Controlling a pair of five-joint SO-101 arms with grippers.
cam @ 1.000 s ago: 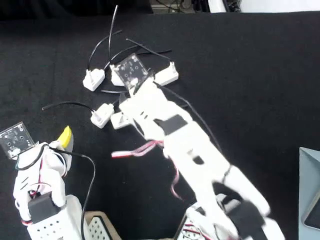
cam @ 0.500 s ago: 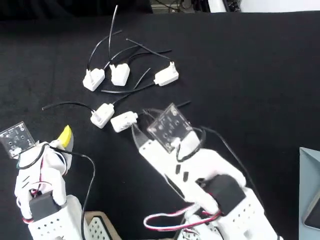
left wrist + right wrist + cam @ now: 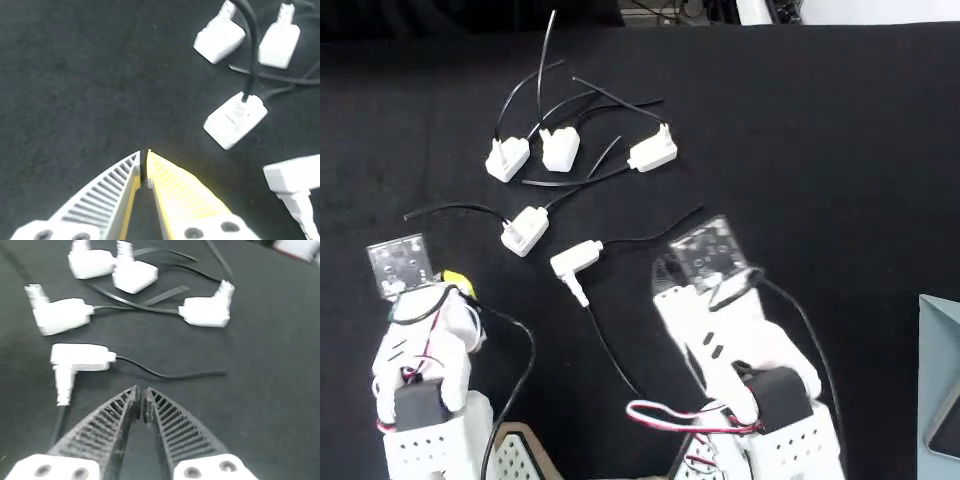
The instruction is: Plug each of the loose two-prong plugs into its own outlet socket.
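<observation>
Left gripper (image 3: 145, 159): parked at 8 o'clock on the black table cloth (image 3: 840, 150), jaws pressed together, empty. Judged idle, kept low so that it stays out of the other arm's way.

Lone white connector (image 3: 525, 230): at 2 o'clock from the left gripper, flat on the cloth, cable trailing to 9 o'clock. Mated.

Upper connector group (image 3: 560, 150): three white blocks at 11 o'clock on the table, cables crossing, apart from each other. Judged already joined with their partners.

L-shaped connector pair (image 3: 75, 360): two white pieces touching at a right angle, at 10 o'clock from the right gripper and just beside it. This looks like a plug seated in its socket, but I cannot confirm that the prongs are fully in.

Right gripper (image 3: 142, 399): at 6 o'clock on the table, jaws closed on nothing, pointed at the pair.

Change over the last second: the right arm was stretched over the upper group and has withdrawn toward its base. The piece near centre now lies as an L with a cable running to 5 o'clock. The left arm has swung slightly toward centre.
</observation>
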